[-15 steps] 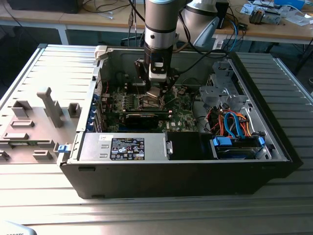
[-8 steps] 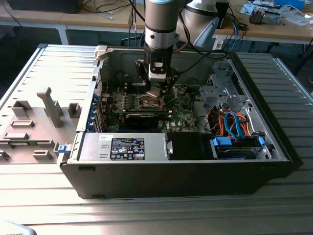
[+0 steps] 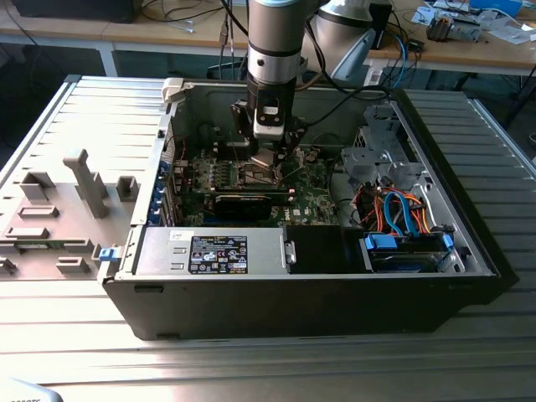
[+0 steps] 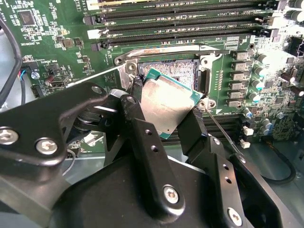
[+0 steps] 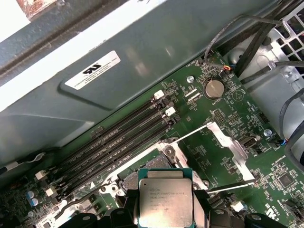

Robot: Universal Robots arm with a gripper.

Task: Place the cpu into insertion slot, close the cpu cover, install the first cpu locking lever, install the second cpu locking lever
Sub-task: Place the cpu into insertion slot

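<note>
My gripper (image 4: 166, 114) is shut on the cpu (image 4: 167, 100), a pale metallic square with a green edge, pinched between two black fingers (image 4: 137, 92). The cpu hangs tilted just above the insertion slot (image 4: 173, 71), a dark pin field inside a silvery rim on the green board. In the first wrist view the cpu (image 5: 165, 202) sits in my gripper (image 5: 165, 211) in front of the slot (image 5: 156, 166), and the silvery cpu cover (image 5: 230, 145) stands swung open beside it. Thin lever rods (image 5: 229, 186) stick out unlatched. In the exterior view my gripper (image 3: 265, 156) is low inside the case.
The open computer case (image 3: 469, 243) surrounds the board, its wall close behind the arm. Black memory slots (image 4: 180, 21) run beside the socket. A graphics card (image 3: 243, 203), the power supply (image 3: 213, 251) and drive cables (image 3: 394, 209) lie toward the near side.
</note>
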